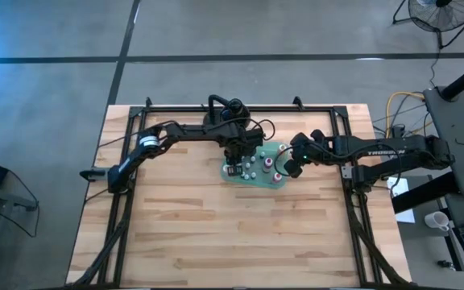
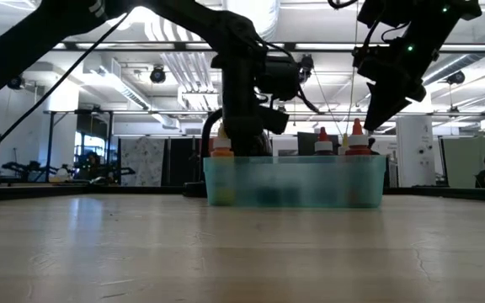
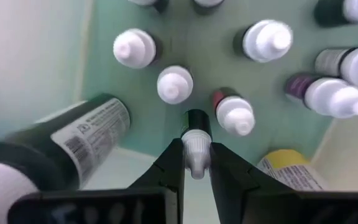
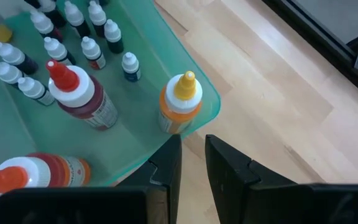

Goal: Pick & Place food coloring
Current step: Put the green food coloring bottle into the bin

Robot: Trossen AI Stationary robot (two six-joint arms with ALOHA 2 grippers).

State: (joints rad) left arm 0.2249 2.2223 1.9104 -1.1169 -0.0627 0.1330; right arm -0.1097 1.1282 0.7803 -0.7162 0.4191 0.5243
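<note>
The food coloring sits in a pale green tray (image 1: 256, 179) near the middle of the wooden table (image 1: 232, 234), a cluster of small bottles standing upright with pointed caps. The left gripper (image 3: 196, 163) is down inside the tray, its two fingers clenched on the white cap of one small dark bottle (image 3: 197, 134), which stands among its neighbours, very near a red-labelled one (image 3: 232, 112). The right gripper (image 4: 191, 158) hovers just outside the tray's rim, beside an orange bottle with a yellow cap (image 4: 180, 102); its fingers are nearly together and grasp nothing. These bottles look light and stiff, likely plastic, so weight should be no trouble; the risk seems to be slipping and tipping. The tapered cap gives a narrow, smooth hold that could slide out of the fingers, and a tilt could knock the close-packed neighbours over. A hold lower down, at the base of the cap or on the shoulder, would probably be steadier, followed by a straight lift upward.
</note>
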